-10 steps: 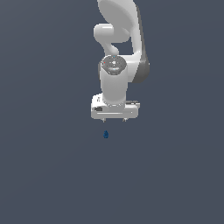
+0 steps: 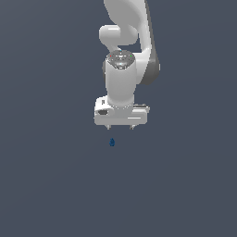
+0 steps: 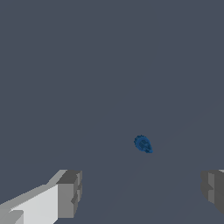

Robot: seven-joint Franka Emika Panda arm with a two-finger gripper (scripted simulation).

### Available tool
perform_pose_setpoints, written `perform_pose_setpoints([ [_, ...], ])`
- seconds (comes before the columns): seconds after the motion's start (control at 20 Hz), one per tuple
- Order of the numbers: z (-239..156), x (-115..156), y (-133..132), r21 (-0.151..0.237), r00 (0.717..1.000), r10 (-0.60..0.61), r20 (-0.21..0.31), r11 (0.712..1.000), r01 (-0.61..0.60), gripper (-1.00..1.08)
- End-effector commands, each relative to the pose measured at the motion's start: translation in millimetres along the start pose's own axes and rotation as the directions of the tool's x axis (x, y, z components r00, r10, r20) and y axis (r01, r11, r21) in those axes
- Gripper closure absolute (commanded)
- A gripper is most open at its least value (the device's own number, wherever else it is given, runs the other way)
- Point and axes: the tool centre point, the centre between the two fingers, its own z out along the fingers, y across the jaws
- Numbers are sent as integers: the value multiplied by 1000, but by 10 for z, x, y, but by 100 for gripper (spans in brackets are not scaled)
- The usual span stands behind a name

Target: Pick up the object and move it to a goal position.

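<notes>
Plain dark grey floor point(image 2: 46, 185) fills both views; no goal marker visible. Franka arm point(image 2: 121, 78) enters from the top of the exterior view, wrist pointing straight down, hand block level, camera looking down along the approach axis. Gripper point(image 2: 120, 127) hangs above the floor, jaws spread wide: in the wrist view the two fingertips point(image 3: 69, 194) sit at opposite edges of the frame with bare floor between. The object point(image 2: 111, 142), a tiny dark blue blob, lies on the floor apart from the fingers, just below the gripper in the exterior view and slightly toward that view's left of its centreline. Wrist view shows the object point(image 3: 142, 143) ahead of the line joining the fingertips, not yet between them. Step in hand, judged: approach before grasp. To do it well: shift the hand laterally until the blob is centred between the fingers, then descend vertically, keep the jaws apart until the tips bracket it near floor level, close slowly; the blob is small and could easily be nudged away by an off-centre finger.
</notes>
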Motion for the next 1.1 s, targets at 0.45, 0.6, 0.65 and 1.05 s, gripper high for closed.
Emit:
perform_pose_setpoints([
  [0.45, 34, 20, 39, -4, 999, -40, -6, 999, 40, -92],
  [0.6, 98, 11, 70, -6, 997, -76, -3, 997, 76, -92],
  [0.65, 123, 7, 82, -6, 996, -91, -1, 996, 91, -92],
  [1.05, 396, -41, 215, -8, 968, -249, 14, 968, 249, -92],
])
